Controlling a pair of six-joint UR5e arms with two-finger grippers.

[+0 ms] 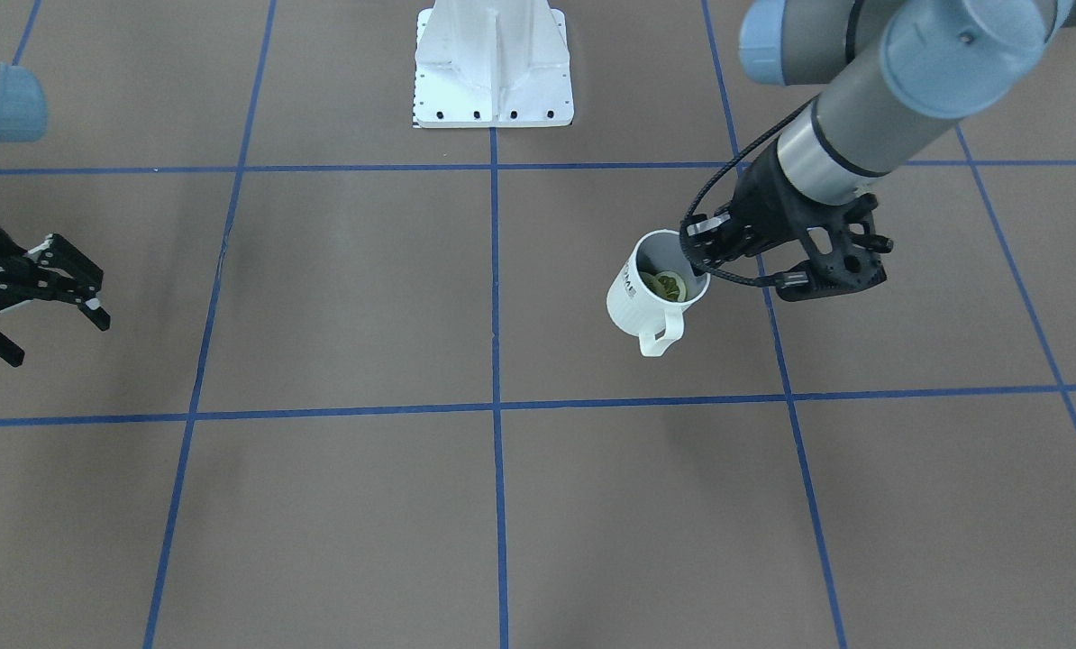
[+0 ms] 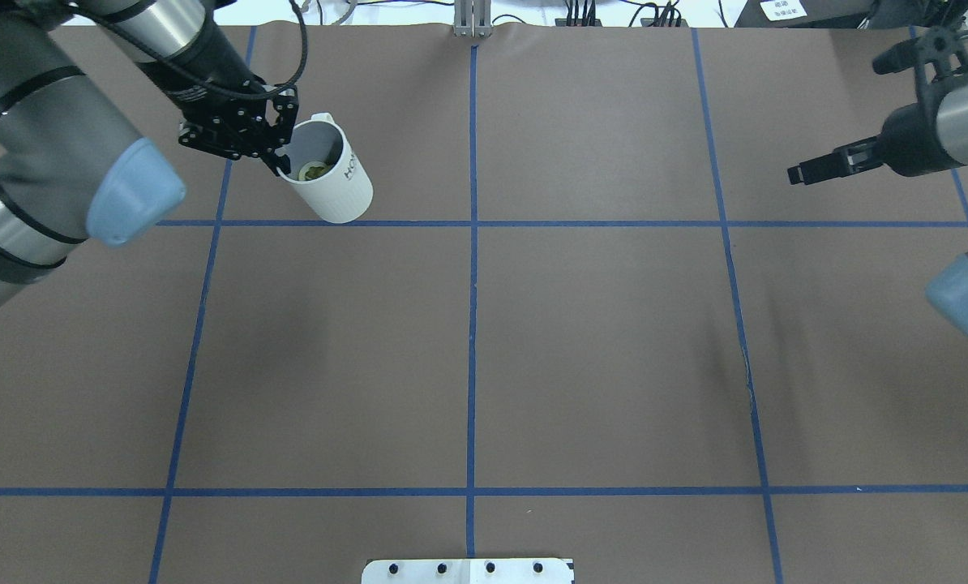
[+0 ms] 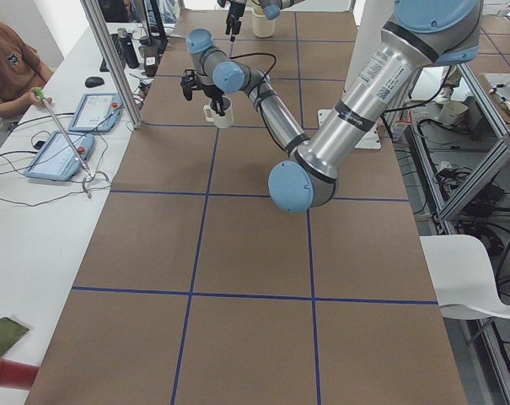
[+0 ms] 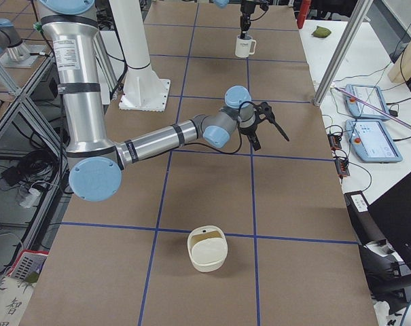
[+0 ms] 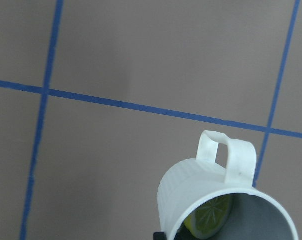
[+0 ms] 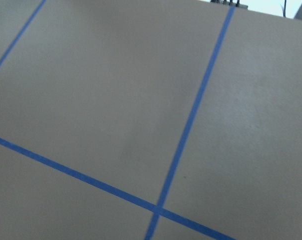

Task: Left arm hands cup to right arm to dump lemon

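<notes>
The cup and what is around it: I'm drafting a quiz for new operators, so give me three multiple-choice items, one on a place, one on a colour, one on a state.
1. Where is the lemon relative to the cup?
A) beside it
B) under it
C) inside it

2. What colour is the cup's outside?
A) white
B) blue
C) yellow

3. The right tool is:
A) shut on the cup
B) open, holding nothing
C) shut on the lemon

Answers:
1 C: the yellow-green lemon shows down in the grey interior.
2 A: the wall and the handle are white.
3 B: its fingers stand spread with nothing between them, far from the cup.
</notes>
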